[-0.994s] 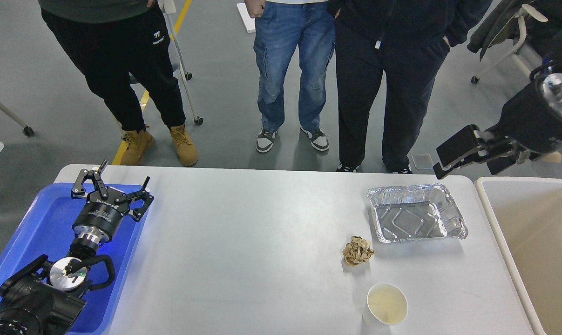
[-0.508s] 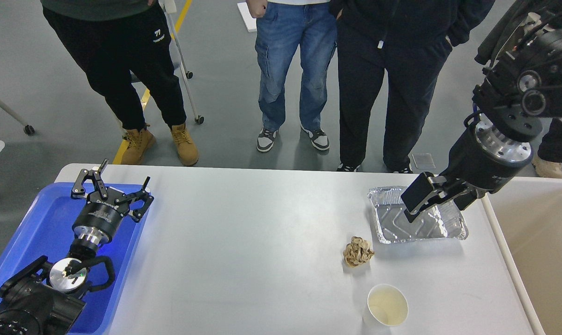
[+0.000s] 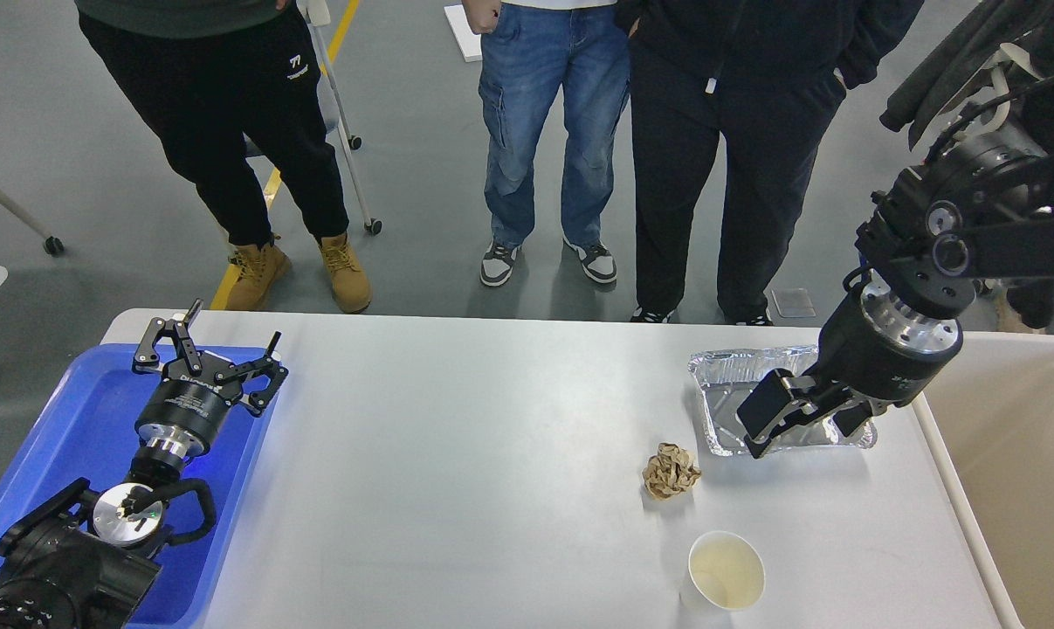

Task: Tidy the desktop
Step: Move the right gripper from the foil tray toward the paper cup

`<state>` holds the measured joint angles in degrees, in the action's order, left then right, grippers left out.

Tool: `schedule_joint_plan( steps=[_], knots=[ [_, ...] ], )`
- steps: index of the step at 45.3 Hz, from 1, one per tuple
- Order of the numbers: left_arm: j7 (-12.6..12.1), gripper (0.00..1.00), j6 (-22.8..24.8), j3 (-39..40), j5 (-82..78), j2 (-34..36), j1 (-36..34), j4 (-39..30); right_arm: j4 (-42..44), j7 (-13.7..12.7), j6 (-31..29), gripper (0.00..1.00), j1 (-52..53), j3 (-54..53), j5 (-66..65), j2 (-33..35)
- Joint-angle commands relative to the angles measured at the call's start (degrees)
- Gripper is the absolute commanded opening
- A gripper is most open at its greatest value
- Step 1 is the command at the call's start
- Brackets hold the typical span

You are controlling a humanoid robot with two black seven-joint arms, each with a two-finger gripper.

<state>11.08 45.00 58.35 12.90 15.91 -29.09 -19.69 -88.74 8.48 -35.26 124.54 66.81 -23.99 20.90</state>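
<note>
The white counter [image 3: 492,454] spread under both arms, running from the blue tray [image 3: 51,419] at its left end to the beige bin [image 3: 1016,454] at its right. The right tool [image 3: 797,418] hung over the foil tray [image 3: 727,371], its two dark fingers parted with nothing between them, tips pointing down and toward the tray's near-left part. Just below and to the left of that tool lay a crumpled brown paper ball [image 3: 671,472], apart from the foil tray, and further toward the near edge stood a paper cup [image 3: 726,572], upright and open. The left tool [image 3: 208,362] rested above the blue tray with its fingers spread, holding nothing and well away from the litter. The step in hand looked like a grasp on the foil tray, though the paper ball was close enough to be the target instead. To do it well, the right tool would likely need to straddle one thin rim wall, one finger inside and one outside, and close gently, since such foil probably buckles and slips under a hard squeeze. A lift should be kept level and carried right toward the beige bin, clear of the cup, which could tip if brushed. Three people stood beyond the far edge.
</note>
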Motion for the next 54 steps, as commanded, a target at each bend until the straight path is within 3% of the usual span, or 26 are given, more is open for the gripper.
schedule_joint_plan(
  steps=[1,11,27,54],
  knots=[
    [0.0,1.00,0.0,0.0,0.0,0.0,0.0,0.0,0.0,0.0,1.9,1.00,-2.7,0.1,1.4,-0.2],
    [0.0,1.00,0.0,0.0,0.0,0.0,0.0,0.0,0.0,0.0,2.5,1.00,-6.5,0.6,0.3,0.6],
    [0.0,1.00,0.0,0.0,0.0,0.0,0.0,0.0,0.0,0.0,11.3,1.00,-15.8,-0.1,1.2,0.8],
    [0.0,1.00,0.0,0.0,0.0,0.0,0.0,0.0,0.1,0.0,18.7,1.00,-25.6,-3.7,1.4,1.5]
  ],
)
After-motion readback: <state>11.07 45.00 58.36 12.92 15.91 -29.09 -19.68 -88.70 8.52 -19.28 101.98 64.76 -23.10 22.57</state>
